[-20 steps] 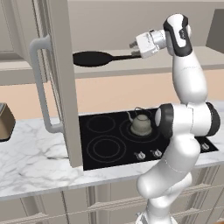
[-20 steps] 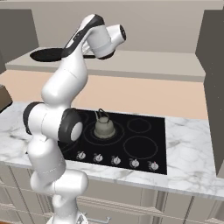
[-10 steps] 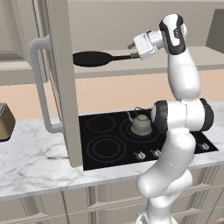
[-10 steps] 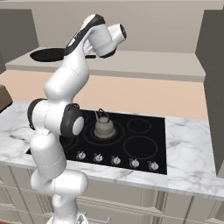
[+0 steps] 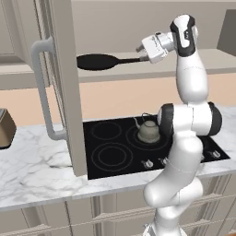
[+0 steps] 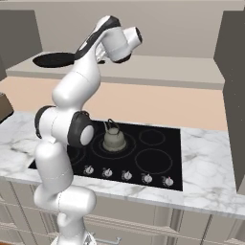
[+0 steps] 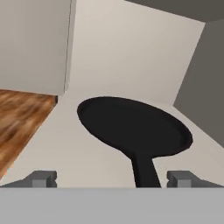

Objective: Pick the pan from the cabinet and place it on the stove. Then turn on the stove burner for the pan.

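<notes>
The black pan [image 5: 98, 61] lies flat on the open cabinet's beige shelf [image 5: 152, 73], its thin handle pointing right toward my gripper [image 5: 140, 51]. In the hand view the pan [image 7: 133, 124] is straight ahead, and its handle runs down between my two fingertips [image 7: 43, 178], which stand wide apart on either side without touching it. My gripper [image 7: 113, 179] is open and holds nothing. From the right base view the pan [image 6: 52, 59] sits at the shelf's left end. Below is the stove [image 5: 115, 147], a black glass cooktop with silver knobs [image 6: 126, 175] along its front.
The cabinet door [image 5: 64, 87] hangs open to the pan's left, its curved bar handle [image 5: 41, 92] sticking out over the marble counter [image 5: 37, 166]. A grey-green kettle [image 5: 149, 131] stands on the middle burner. A brown toaster [image 5: 4, 129] is at far left.
Hardly anything differs: the hand has shifted very slightly near the pan's handle with the jaws still wide. The pan has not moved.
</notes>
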Controlling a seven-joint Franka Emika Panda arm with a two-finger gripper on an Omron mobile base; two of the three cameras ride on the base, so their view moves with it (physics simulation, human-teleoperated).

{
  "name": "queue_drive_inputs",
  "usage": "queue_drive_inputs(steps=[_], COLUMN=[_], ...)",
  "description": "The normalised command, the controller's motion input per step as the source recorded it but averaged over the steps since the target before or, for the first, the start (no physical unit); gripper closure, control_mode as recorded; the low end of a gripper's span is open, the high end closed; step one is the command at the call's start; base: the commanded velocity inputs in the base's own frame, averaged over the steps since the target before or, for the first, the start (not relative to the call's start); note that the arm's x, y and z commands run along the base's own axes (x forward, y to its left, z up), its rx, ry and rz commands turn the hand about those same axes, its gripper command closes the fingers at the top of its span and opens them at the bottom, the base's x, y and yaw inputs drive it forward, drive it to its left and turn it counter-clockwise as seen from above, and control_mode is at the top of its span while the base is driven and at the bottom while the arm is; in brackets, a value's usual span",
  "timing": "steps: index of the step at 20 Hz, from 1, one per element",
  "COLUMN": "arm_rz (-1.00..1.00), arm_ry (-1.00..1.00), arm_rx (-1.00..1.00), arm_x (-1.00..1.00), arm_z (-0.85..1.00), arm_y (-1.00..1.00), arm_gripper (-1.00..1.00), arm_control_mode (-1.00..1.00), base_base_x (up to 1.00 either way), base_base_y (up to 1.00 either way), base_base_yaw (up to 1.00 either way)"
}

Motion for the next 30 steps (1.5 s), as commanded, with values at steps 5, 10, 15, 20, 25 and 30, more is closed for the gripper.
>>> queue_drive_inputs(steps=[5,10,15,20,25,30], arm_rz=[0.01,0.0,0.0,0.0,0.0,0.0], arm_ry=[0.0,0.0,0.0,0.0,0.0,0.0], arm_rx=[0.0,0.0,-0.01,-0.05,-0.07,-0.07], arm_x=[0.19,0.17,0.2,0.2,0.19,0.17], arm_z=[-0.1,-0.07,-0.08,-0.16,-0.17,-0.14], arm_y=[0.0,0.0,0.0,0.0,0.0,0.0], arm_gripper=[-1.0,-1.0,-1.0,-1.0,-1.0,-1.0], arm_control_mode=[-1.0,-1.0,-1.0,-1.0,-1.0,-1.0], base_base_x=[0.0,0.0,0.0,0.0,0.0,0.0], base_base_y=[0.0,0.0,0.0,0.0,0.0,0.0], base_base_yaw=[0.0,0.0,0.0,0.0,0.0,0.0])
